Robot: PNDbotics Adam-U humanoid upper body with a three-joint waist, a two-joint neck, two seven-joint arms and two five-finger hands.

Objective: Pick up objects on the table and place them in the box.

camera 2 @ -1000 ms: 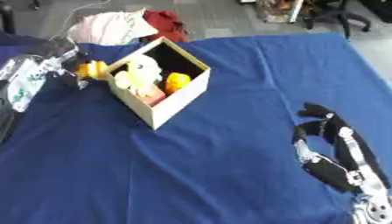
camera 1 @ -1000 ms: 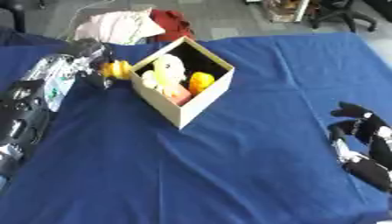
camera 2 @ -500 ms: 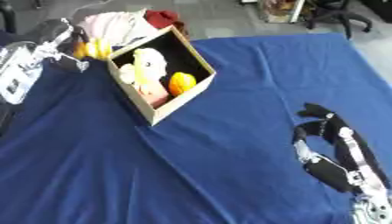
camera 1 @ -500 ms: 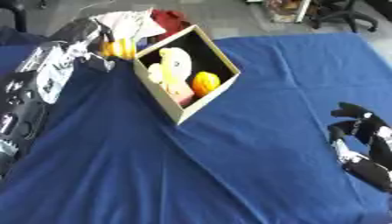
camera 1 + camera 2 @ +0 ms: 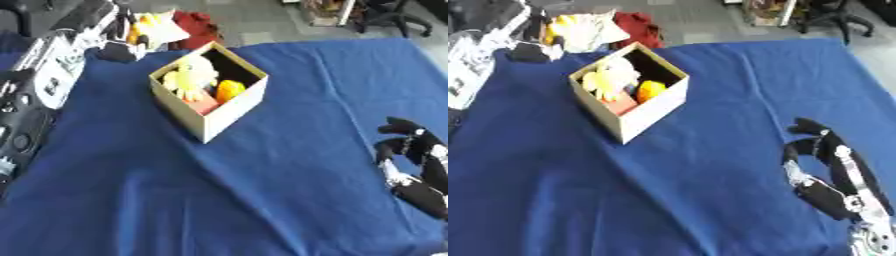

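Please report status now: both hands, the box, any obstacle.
Left hand raised behind box, shut on yellow object. Right hand idle at right, fingers relaxed, empty. Box open, toys inside. No obstacle seen over the box.

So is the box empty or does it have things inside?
Not empty. The open box holds a pale yellow toy and an orange thing.

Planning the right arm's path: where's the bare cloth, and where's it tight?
Bare blue tablecloth runs across the whole near half, and also between the box and the right hand, up to the far right corner. It is crowded at the far left: the left hand, holding something yellow, hangs just beyond the box's left corner.
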